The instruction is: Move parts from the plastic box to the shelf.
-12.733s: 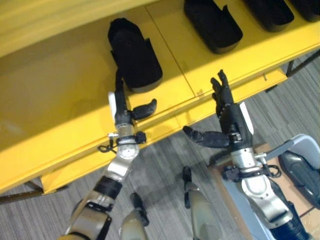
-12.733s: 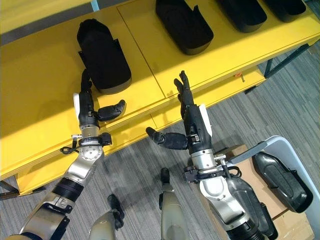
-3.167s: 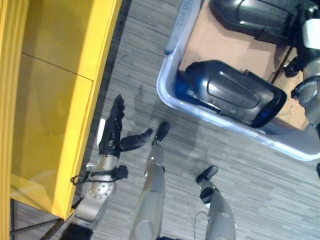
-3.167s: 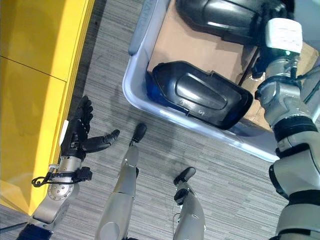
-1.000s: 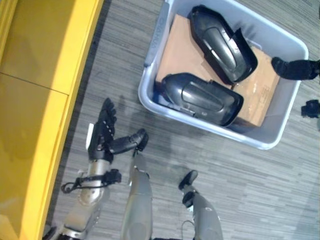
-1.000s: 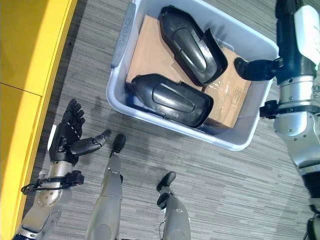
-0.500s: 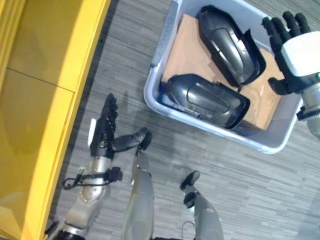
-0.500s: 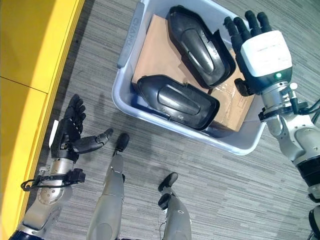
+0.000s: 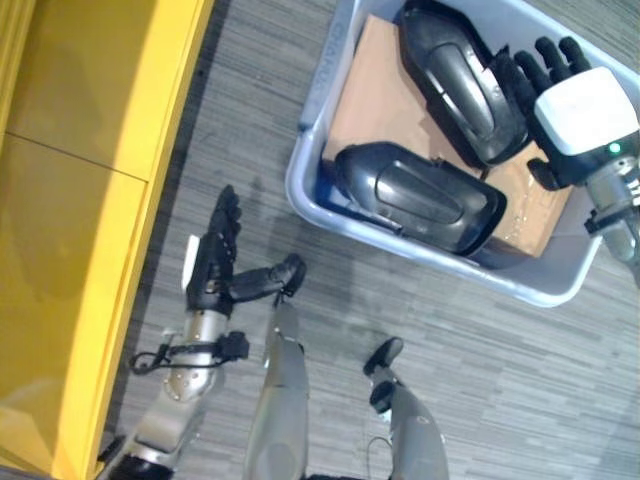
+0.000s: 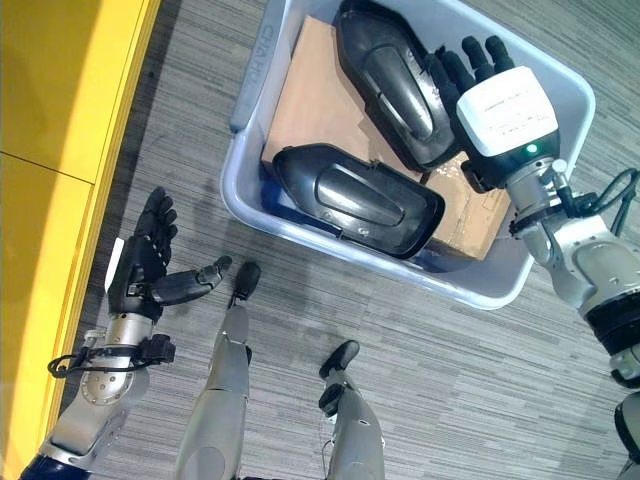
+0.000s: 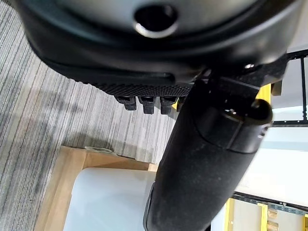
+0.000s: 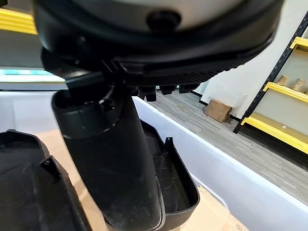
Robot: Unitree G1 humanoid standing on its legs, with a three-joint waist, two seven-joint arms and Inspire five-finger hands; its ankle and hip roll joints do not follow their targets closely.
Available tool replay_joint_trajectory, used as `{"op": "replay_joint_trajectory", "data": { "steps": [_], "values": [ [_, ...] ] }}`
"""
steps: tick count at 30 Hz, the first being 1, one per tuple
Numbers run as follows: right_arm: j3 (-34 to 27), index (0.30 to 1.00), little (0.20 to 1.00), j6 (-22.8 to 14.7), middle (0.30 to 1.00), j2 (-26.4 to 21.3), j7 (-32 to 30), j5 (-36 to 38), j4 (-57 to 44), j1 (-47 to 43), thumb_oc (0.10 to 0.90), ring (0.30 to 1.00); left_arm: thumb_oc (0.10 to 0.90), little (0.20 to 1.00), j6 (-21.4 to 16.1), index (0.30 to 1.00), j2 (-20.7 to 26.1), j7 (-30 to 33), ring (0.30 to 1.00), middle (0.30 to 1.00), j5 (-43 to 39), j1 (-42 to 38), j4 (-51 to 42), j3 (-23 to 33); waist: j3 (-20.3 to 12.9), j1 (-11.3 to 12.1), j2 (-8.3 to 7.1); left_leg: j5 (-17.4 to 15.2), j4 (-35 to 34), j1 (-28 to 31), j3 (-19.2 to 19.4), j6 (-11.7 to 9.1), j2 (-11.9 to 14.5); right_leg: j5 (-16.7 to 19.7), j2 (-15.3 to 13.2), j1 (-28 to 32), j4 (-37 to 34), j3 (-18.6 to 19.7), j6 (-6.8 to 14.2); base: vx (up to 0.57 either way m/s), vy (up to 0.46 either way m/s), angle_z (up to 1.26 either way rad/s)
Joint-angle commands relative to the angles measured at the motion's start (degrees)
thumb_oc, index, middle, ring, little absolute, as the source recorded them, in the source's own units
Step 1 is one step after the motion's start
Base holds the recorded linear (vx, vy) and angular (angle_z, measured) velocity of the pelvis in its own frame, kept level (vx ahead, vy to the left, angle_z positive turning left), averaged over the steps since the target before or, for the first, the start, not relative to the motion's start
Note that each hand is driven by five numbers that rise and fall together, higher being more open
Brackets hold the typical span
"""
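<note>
A pale grey plastic box (image 9: 322,95) stands on the floor, lined with brown cardboard (image 9: 365,90). Two black moulded parts lie in it: a far part (image 9: 455,70) and a near part (image 9: 420,195). My right hand (image 10: 500,110) hovers open over the far part's right edge, fingers straight and pointing away. In the right wrist view the far part (image 12: 166,187) sits just past my thumb (image 12: 115,163). My left hand (image 10: 150,270) hangs open above the floor, between the yellow shelf (image 9: 70,200) and the box, holding nothing.
The yellow shelf runs along the left side, its edge (image 10: 95,200) close to my left hand. Grey striped carpet (image 9: 520,380) surrounds the box. In the right wrist view, yellow racking (image 12: 284,86) and a small cardboard carton (image 12: 217,109) stand in the distance.
My right hand has come down and leftward, now over the far part in the box. The left hand has moved down from over the shelf to over the floor. The camera has turned a lot, from the shelf to the box.
</note>
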Motion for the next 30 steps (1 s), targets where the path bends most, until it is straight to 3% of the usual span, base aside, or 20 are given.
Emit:
{"op": "replay_joint_trajectory", "data": {
  "steps": [1, 30],
  "values": [
    [1.97, 1.0, 1.0, 2.18, 1.0, -4.02, -3.11, -0.66, 1.8, -11.2, 0.9, 1.0, 0.9, 1.0, -6.21, 1.0, -0.5, 1.04, 1.0, 1.0, 3.89, -3.43, -3.35, 0.23, -0.61, -0.17, 0.06, -2.64, -4.69, 7.65, 8.03, -0.88, 5.88, 6.16, 1.29, -4.34, 0.68, -0.58, -0.96, 0.0, 0.0, 0.0],
    [8.56, 1.0, 1.0, 3.44, 1.0, -0.29, -3.37, -2.23, 5.4, -15.11, 0.9, 1.0, 0.9, 1.0, -6.78, 1.0, -0.22, 3.19, 1.0, 1.0, 4.31, -3.18, -3.49, 0.0, -0.61, -0.19, 0.64, -2.62, -4.02, 1.42, 7.11, -0.12, 5.41, 5.38, 0.8, -11.04, 2.99, -0.85, -1.09, 0.0, 0.0, 0.0]
  ]
}}
